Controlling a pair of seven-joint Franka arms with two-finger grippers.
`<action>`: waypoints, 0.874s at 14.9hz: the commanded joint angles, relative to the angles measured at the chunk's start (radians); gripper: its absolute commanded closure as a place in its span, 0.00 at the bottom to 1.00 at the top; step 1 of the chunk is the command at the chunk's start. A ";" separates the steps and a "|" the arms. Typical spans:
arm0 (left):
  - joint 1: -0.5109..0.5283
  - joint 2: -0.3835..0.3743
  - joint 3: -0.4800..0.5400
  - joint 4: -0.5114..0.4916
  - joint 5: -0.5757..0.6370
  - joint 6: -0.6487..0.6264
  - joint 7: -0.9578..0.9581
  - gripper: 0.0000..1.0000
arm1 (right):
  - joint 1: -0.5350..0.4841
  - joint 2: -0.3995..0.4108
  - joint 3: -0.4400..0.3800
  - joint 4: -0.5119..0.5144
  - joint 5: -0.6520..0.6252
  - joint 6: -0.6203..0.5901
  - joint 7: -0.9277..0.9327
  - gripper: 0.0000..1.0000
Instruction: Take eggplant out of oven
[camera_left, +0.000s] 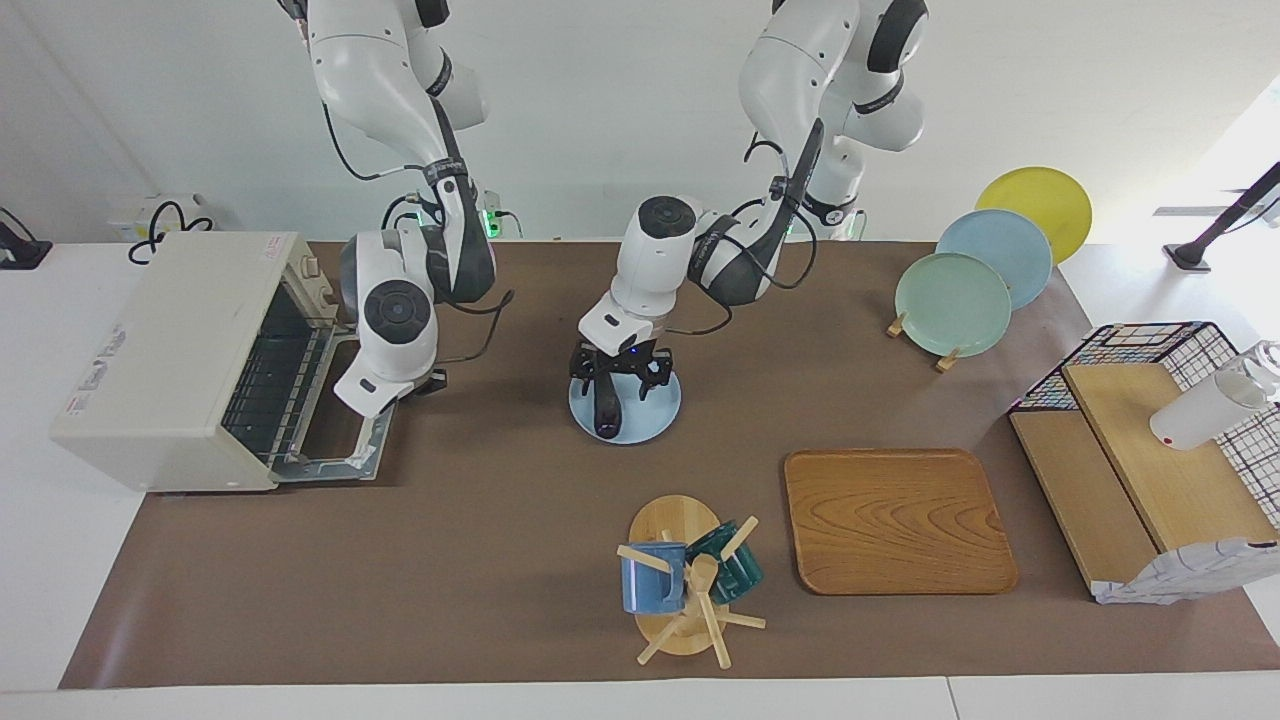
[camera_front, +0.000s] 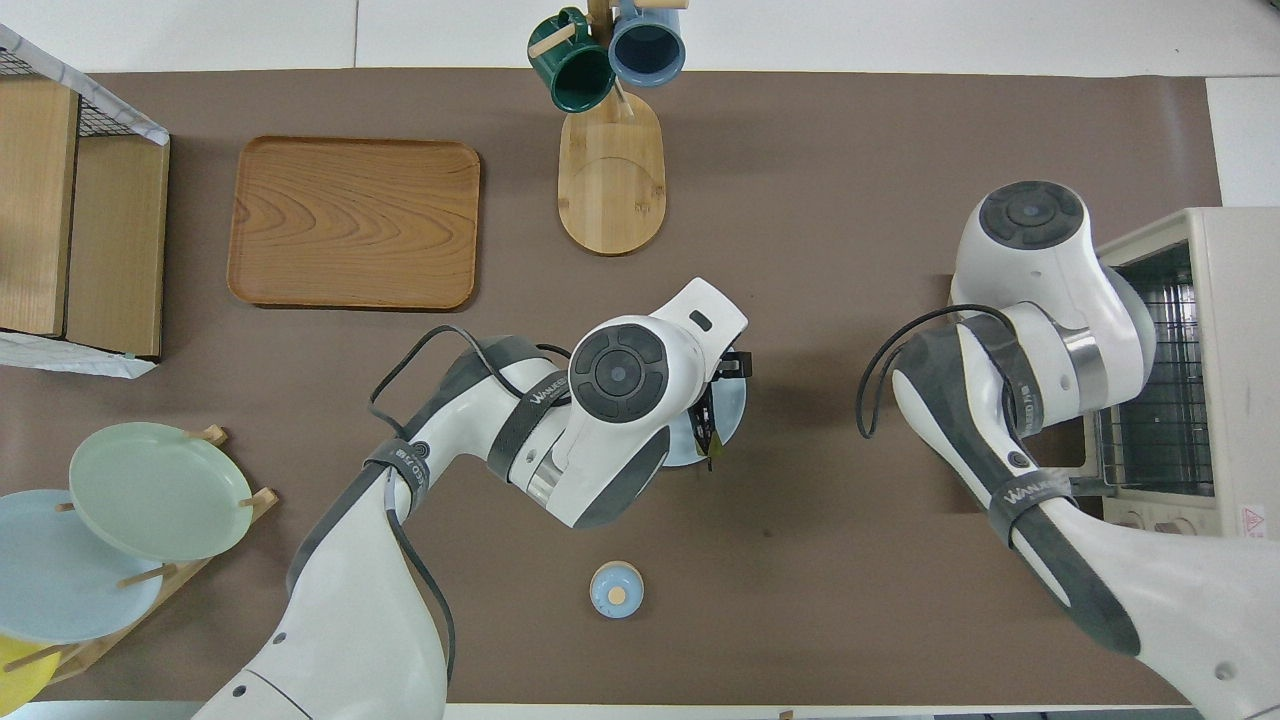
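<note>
The eggplant lies on a small blue plate in the middle of the table; its thin stem end shows in the overhead view. My left gripper is low over that plate, open, with a finger on each side of the eggplant. The cream-white oven stands at the right arm's end of the table with its door folded down and its wire rack bare. My right gripper hangs over the open door, mostly hidden by its own wrist.
A wooden tray and a mug tree with two mugs lie farther from the robots than the plate. A plate rack and a wire basket with boards stand at the left arm's end. A small round blue object lies near the robots.
</note>
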 joint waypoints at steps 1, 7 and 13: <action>-0.019 0.013 0.017 -0.010 0.003 0.033 -0.011 0.00 | -0.125 -0.110 -0.013 0.025 -0.059 -0.054 -0.167 1.00; -0.031 0.010 0.017 -0.051 0.003 0.072 -0.012 0.00 | -0.196 -0.201 -0.013 0.029 -0.025 -0.127 -0.283 1.00; -0.028 0.010 0.017 -0.053 0.003 0.073 -0.012 0.18 | -0.185 -0.227 -0.005 0.314 0.219 -0.370 -0.274 0.53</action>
